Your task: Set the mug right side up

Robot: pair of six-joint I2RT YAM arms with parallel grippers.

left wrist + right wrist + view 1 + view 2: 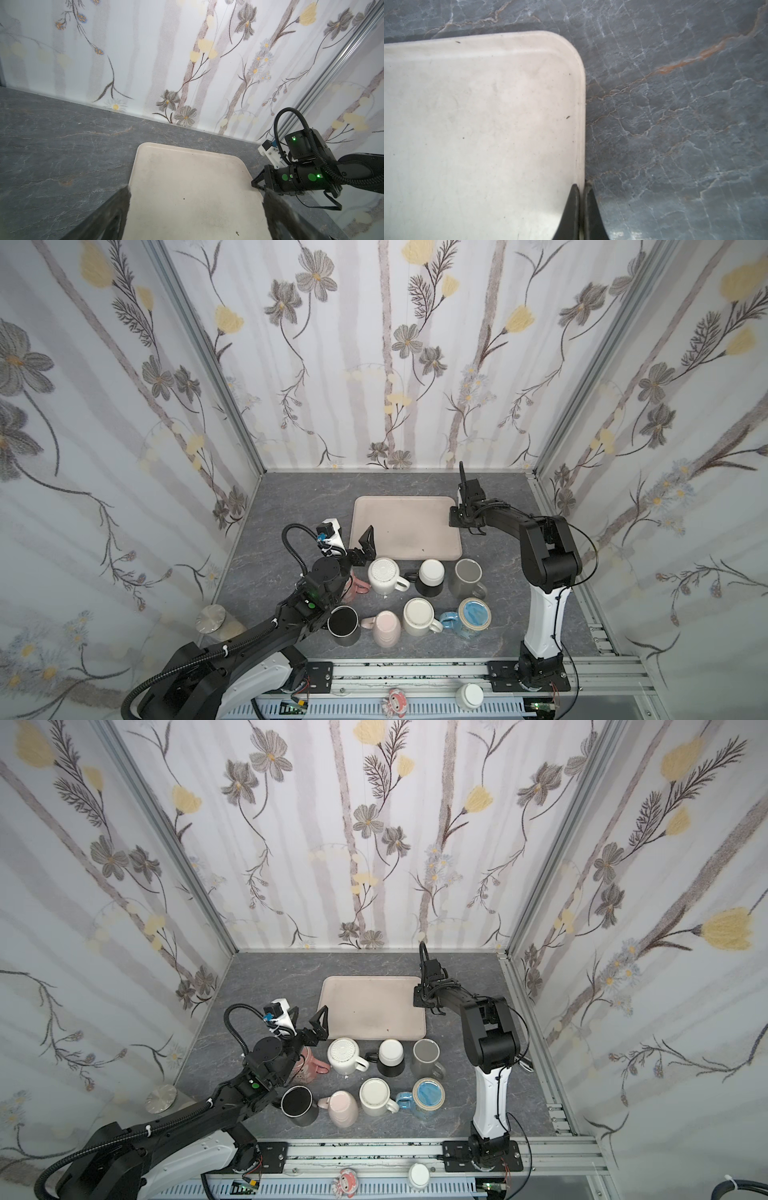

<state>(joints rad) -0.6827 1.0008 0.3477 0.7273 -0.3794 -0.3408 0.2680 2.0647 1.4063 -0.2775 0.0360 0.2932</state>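
Several mugs stand in two rows in front of the tray in both top views. The white ribbed mug (384, 574), the black-and-white mug (431, 576), the cream mug (417, 616) and the pale pink mug (385, 627) are bottom-up. The grey mug (467, 577) and the black mug (344, 624) stand mouth-up. My left wrist partly hides a reddish patterned mug (358, 587). The left gripper (353, 541) (195, 193) is open and empty above the tray's near left corner. The right gripper (456, 523) (581, 187) is shut and empty over the tray's right edge. Neither wrist view shows a mug.
A beige tray (405, 526) (187, 187) (477, 124) lies bare at the table's middle back. A blue glazed mug (473, 616) stands at the front right. A metal-lidded jar (212, 620) sits inside the left wall. Flowered walls close three sides.
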